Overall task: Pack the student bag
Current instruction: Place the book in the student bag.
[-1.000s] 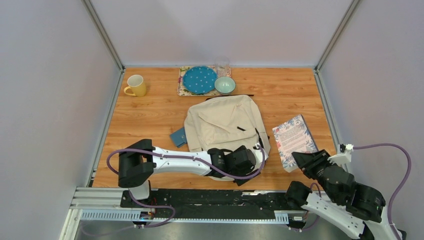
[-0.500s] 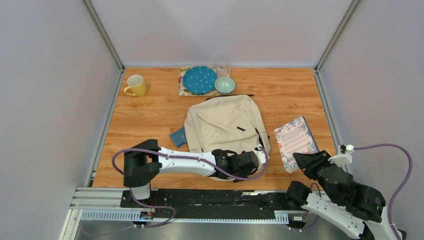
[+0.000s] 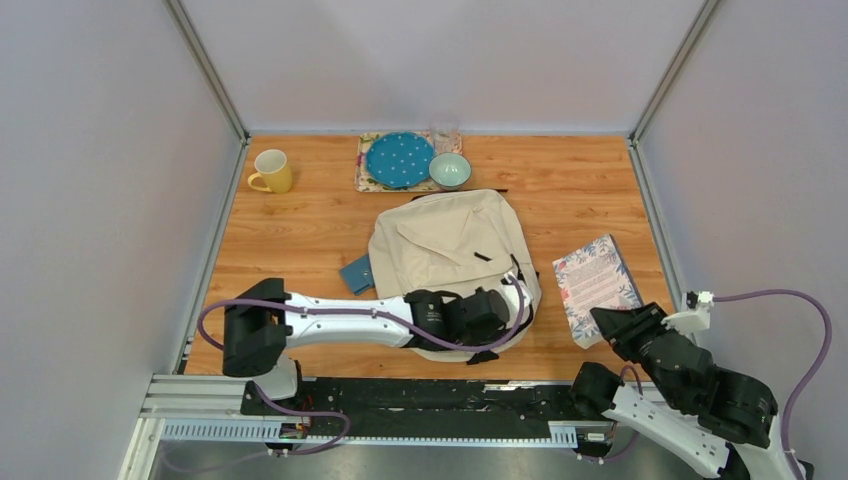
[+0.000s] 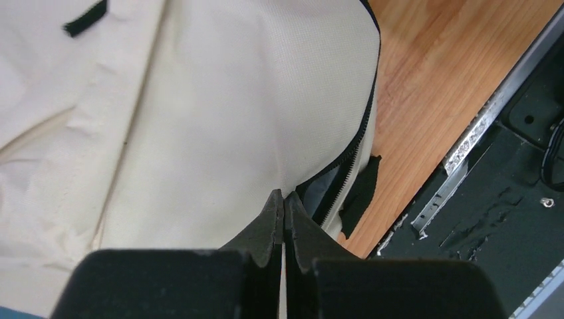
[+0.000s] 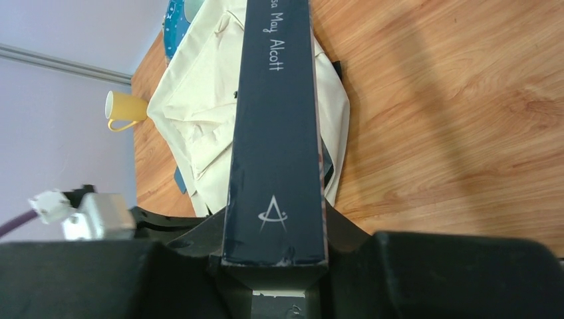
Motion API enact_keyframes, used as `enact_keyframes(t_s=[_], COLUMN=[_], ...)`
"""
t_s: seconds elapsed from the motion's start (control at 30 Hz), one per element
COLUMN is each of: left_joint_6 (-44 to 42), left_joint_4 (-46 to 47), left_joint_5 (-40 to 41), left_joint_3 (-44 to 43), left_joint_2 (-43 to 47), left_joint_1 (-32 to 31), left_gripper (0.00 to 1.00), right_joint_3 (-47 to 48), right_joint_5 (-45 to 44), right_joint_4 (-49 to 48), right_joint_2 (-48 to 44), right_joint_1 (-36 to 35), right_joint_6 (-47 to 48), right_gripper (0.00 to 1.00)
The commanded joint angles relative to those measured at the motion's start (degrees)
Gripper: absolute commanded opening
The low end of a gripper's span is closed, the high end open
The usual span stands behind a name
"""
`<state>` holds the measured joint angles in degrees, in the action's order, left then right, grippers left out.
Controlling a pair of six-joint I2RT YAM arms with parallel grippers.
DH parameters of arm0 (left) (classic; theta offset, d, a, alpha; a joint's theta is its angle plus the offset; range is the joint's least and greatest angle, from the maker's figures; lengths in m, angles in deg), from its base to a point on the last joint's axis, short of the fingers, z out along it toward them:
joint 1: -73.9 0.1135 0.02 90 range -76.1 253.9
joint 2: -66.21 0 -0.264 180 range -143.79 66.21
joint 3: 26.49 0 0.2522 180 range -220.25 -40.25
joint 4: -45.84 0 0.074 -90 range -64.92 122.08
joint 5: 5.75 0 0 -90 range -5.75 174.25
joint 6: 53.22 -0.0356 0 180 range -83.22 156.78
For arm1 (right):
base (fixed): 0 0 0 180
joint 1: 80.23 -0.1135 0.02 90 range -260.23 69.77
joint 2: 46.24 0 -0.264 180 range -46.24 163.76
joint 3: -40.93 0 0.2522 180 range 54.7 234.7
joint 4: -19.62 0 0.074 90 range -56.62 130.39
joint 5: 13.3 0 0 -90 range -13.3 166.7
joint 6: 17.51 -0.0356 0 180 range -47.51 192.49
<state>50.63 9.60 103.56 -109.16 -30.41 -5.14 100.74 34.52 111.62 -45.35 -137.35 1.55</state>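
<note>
The student bag point(image 3: 450, 245), cream with black zips, lies flat mid-table. My left gripper point(image 3: 500, 318) reaches over its near right corner. In the left wrist view the left gripper point(image 4: 284, 199) is shut, its tips pinching the cream fabric of the student bag point(image 4: 199, 119) right beside the partly open zipper point(image 4: 346, 173), where dark lining shows. A book point(image 3: 597, 285) with a floral cover is tilted up right of the bag, and my right gripper point(image 3: 612, 325) is shut on its near end. The right wrist view has the book's dark blue spine point(image 5: 276, 119) clamped in the right gripper point(image 5: 274, 234).
At the back stand a yellow mug point(image 3: 272, 171), a blue dotted plate point(image 3: 399, 159) on a floral mat, a pale bowl point(image 3: 450, 169) and a glass point(image 3: 444, 131). A small blue item point(image 3: 356, 273) lies against the bag's left side. A metal rail point(image 3: 400, 395) runs along the near edge.
My left gripper has closed from wide open onto the bag's near edge by the zipper, and the left arm has swung a little leftward. The right gripper keeps its hold on the book, nudged slightly right.
</note>
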Motion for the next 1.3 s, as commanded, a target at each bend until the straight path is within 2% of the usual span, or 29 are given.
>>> enact_keyframes(t_s=[0.0,0.23,0.6,0.73,1.1,1.27], left_joint_6=[3.5,6.7,8.2,7.7,7.9,8.0], left_joint_4=[3.3,9.0,11.0,11.0,11.5,12.7], left_joint_5=[-0.3,-4.6,-3.1,-2.9,0.2,-0.7], left_joint_3=[1.6,5.7,2.5,1.4,1.3,1.6], left_joint_2=[8.9,16.5,16.6,17.2,20.0,20.9], left_joint_1=[4.2,10.8,11.2,11.2,11.2,11.2], left_gripper=[0.00,0.00,0.00,0.00,0.00,0.00], right_joint_3=[4.1,7.7,10.6,11.2,7.5,3.3], right_joint_5=[-4.1,-2.1,13.1,15.5,21.5,26.7], right_joint_4=[-1.0,4.5,9.8,17.2,17.0,12.7], right_joint_2=[-2.0,-2.3,-3.2,-2.5,-1.9,-1.3], right_joint_1=[-0.1,-0.1,-0.1,0.0,0.0,0.0], right_joint_6=[-1.9,-4.6,-12.2,-13.2,-13.7,-13.5], right_gripper=[0.00,0.00,0.00,0.00,0.00,0.00])
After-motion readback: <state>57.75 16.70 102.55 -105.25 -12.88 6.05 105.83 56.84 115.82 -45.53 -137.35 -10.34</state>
